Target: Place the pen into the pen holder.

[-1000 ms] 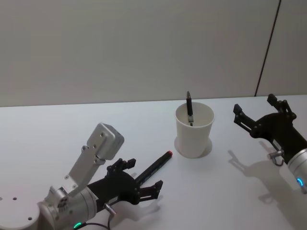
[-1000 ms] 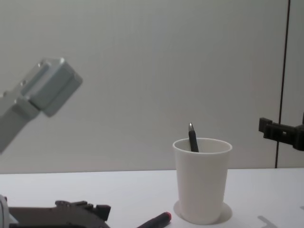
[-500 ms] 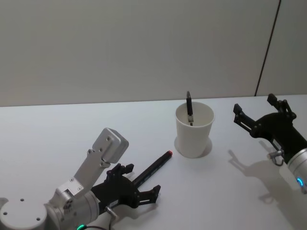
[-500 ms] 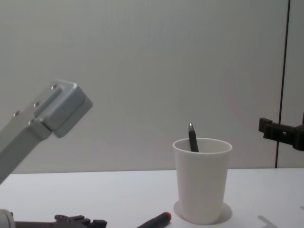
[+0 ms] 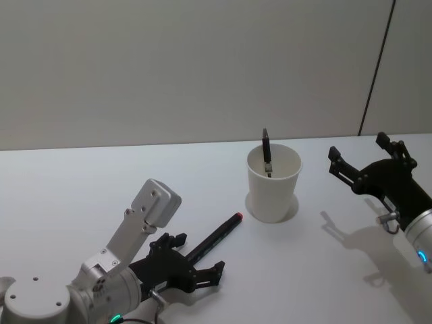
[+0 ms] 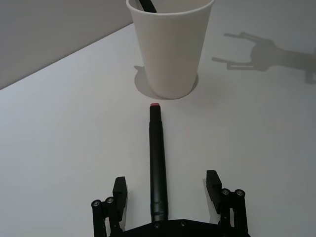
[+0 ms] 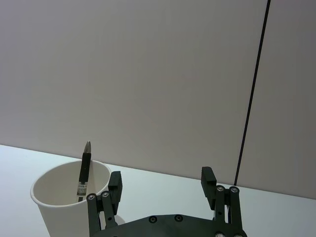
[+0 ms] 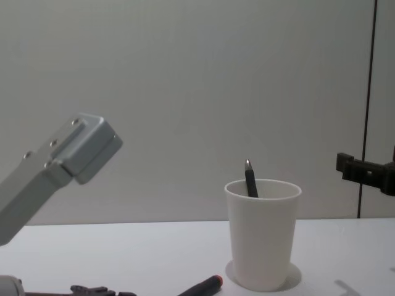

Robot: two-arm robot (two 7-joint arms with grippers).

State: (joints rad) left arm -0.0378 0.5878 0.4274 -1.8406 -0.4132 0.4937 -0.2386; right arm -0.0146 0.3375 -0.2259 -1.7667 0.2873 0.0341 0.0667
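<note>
Between spread left hand (image 6: 166, 185), pen (image 6: 156, 158).

The left arm (image 5: 145, 216) reaches forward from the lower left. Its grey link angles upward and its wrist bends down, so the left gripper (image 5: 200, 255) sits low and points forward and to the right. Its two black fingers (image 6: 120, 190) are spread wide apart. The right arm (image 5: 420, 236) comes in from the right edge and is held higher. The right gripper (image 5: 358, 147) is roughly level and points leftward and away from the body, with its jaws likewise spread wide and gripping nothing.
</note>
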